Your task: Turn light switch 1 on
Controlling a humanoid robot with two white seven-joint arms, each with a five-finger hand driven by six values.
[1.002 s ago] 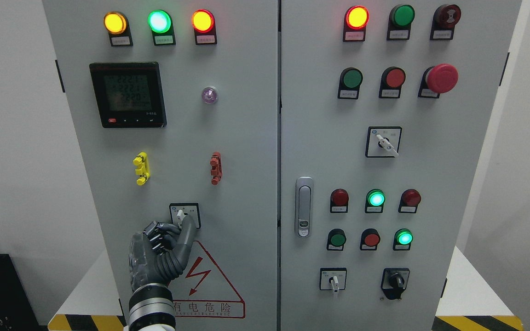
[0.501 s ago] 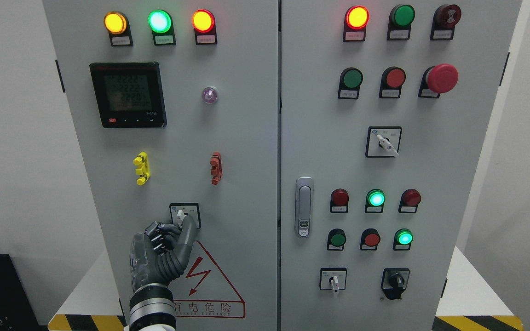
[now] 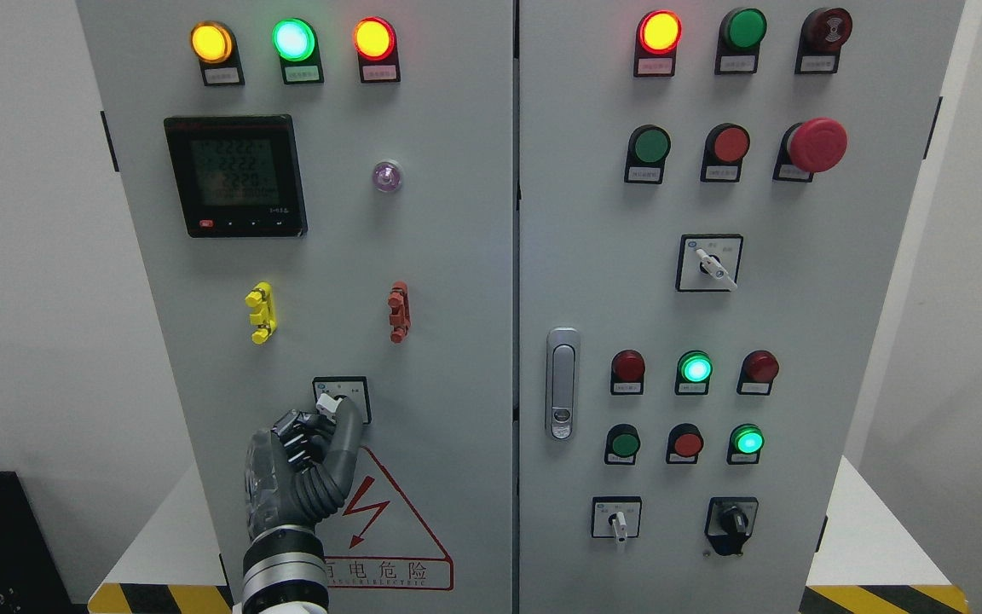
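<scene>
A small rotary selector switch (image 3: 357, 389) with a white lever (image 3: 328, 401) sits in a black-framed plate low on the left cabinet door, just above the red hazard triangle (image 3: 389, 529). My left hand (image 3: 329, 416) comes up from the bottom edge. Its fingers are curled, and the thumb and curled index pinch the white lever from below. The hand hides the lower half of the switch plate. My right arm is out of view.
The left door (image 3: 457, 281) carries three lit lamps, a digital meter (image 3: 235, 176), and yellow and red clips. The right door holds a door latch (image 3: 562, 384), lamps, push buttons, a red mushroom stop button (image 3: 817, 145) and several more rotary switches. Striped floor edges lie at both bottom corners.
My left hand has stayed in place. The white lever, which pointed upward before, now leans over to the left between my fingers.
</scene>
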